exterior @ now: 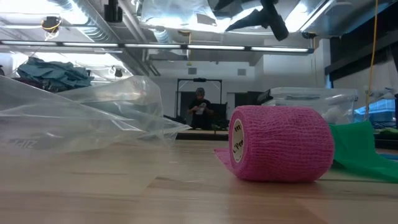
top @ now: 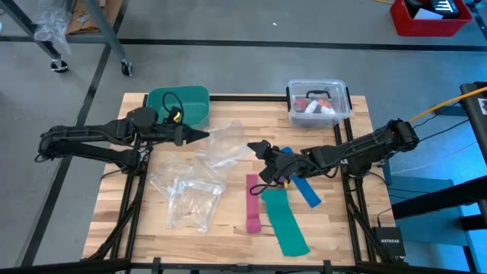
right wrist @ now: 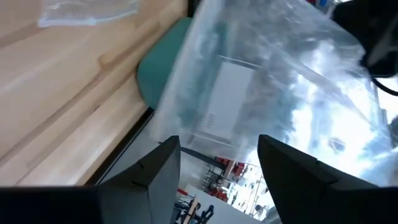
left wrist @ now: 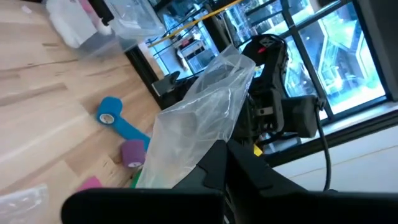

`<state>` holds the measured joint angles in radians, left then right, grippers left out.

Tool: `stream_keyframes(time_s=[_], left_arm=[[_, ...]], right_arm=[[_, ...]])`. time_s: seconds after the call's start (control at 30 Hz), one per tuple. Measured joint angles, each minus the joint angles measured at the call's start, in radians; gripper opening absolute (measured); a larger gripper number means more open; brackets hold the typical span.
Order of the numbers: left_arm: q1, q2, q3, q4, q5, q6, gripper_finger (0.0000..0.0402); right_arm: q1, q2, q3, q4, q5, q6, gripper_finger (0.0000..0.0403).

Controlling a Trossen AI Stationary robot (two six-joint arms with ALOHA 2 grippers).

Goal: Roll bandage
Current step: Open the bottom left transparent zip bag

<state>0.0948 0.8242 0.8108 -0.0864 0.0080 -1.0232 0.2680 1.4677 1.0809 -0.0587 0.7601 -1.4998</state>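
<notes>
The bandage point(left wrist: 132, 152) shows in the left wrist view as a small purple roll lying on the table next to a blue roll point(left wrist: 109, 118). In the high view my right arm covers it. My left gripper point(top: 202, 135) is shut on a clear plastic bag point(top: 227, 144) held above the table's middle. My right gripper point(top: 256, 147) is open at the bag's right end. In the right wrist view its fingers point(right wrist: 155, 171) stand apart with the bag point(right wrist: 249, 81) just ahead. I cannot tell whether they touch it. My left gripper pinches the clear bag by its left end point(left wrist: 199, 152) between its two shut fingers, coming level from the table's left. The bag is lifted clear of the table and stretches away from the fingers toward my right gripper.
A pink strip ending in a roll point(top: 253, 224), large in the low view point(exterior: 280, 143), a teal strip point(top: 286, 221) and a blue strip point(top: 306, 188) lie front right. More clear bags point(top: 186, 196) lie front left. A green bin point(top: 179, 105) and a clear lidded box point(top: 318, 103) stand at the back.
</notes>
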Motion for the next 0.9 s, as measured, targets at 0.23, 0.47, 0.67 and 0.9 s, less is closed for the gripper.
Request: stream_keyframes(time_s=[0.23, 0.47, 0.67, 0.9], left_arm=[[-0.001, 0.000, 0.000, 0.002, 0.035, -0.028, 0.0000], [-0.001, 0.000, 0.000, 0.042, 0.067, -0.046, 0.0000], [-0.001, 0.000, 0.000, 0.094, 0.067, -0.044, 0.0000], [-0.001, 0.000, 0.000, 0.099, 0.067, -0.042, 0.0000]], right_arm=[[0.000, 0.000, 0.000, -0.002, 0.065, -0.027, 0.0218], [0.000, 0.000, 0.000, -0.003, 0.067, -0.031, 0.0218], [0.000, 0.008, 0.000, 0.014, -0.026, -0.031, 0.0218], [0.000, 0.008, 0.000, 0.142, -0.036, -0.007, 0.0218]])
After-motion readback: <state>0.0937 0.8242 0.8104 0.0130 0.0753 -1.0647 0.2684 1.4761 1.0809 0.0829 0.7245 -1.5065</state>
